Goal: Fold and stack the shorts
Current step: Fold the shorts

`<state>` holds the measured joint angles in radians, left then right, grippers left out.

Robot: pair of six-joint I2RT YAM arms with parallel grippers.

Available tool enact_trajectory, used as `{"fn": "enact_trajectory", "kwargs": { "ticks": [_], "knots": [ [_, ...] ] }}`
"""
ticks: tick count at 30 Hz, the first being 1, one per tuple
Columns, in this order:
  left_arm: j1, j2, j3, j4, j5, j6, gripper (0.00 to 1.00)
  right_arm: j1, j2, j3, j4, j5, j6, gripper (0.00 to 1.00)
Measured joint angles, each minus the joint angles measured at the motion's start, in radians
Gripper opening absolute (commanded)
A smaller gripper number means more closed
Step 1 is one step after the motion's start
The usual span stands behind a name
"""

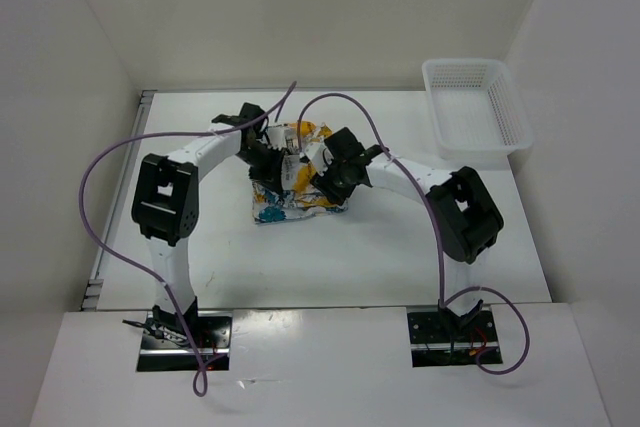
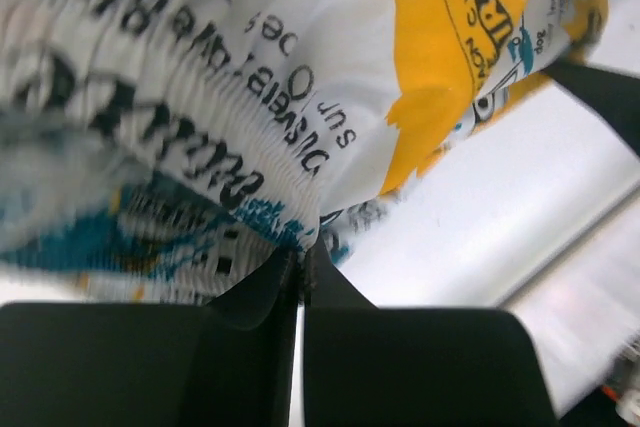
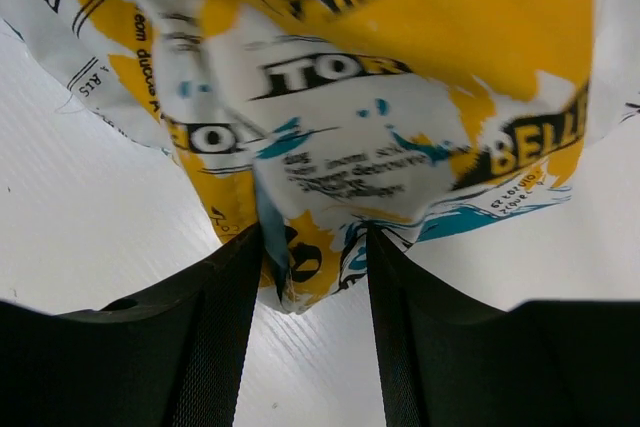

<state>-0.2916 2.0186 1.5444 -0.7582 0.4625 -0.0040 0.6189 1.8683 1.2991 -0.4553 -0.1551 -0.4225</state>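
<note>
– Two grippers are noted; how are they set?
– The left gripper (image 2: 300,262) is closed almost fully, with the gathered waistband of the shorts (image 1: 283,205) pinched at its tips. The right gripper (image 3: 315,257) is kept narrowly apart, with a bunched fold clamped between.
– Where are the shorts found?
– Crumpled at mid-table (image 1: 350,257) between both arms, with the long axis running near-left to far-right.

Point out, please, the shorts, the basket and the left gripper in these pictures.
shorts (image 1: 283,207), top external view, near left teal-printed corner.
basket (image 1: 470,65), top external view, far rim.
left gripper (image 2: 301,255), left wrist view, midway between its fingertips.
</note>
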Motion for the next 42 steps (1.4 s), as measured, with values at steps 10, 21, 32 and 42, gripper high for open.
{"fn": "enact_trajectory", "kwargs": {
  "ticks": [10,21,32,42],
  "knots": [
    [0.107,-0.179,-0.047,-0.139,0.013,0.000,0.18,0.000,0.021,0.001,0.024,-0.019,-0.013,0.53],
    [0.117,-0.092,-0.237,-0.103,-0.085,0.000,0.42,0.000,0.048,0.005,0.021,-0.018,-0.041,0.53],
    [0.145,-0.248,-0.074,-0.085,-0.058,0.000,0.70,0.000,-0.014,0.018,-0.011,-0.023,-0.070,0.53],
    [0.158,0.037,0.107,0.107,-0.188,0.000,0.70,0.000,-0.016,0.018,-0.023,-0.037,-0.092,0.55]
  ]
}}
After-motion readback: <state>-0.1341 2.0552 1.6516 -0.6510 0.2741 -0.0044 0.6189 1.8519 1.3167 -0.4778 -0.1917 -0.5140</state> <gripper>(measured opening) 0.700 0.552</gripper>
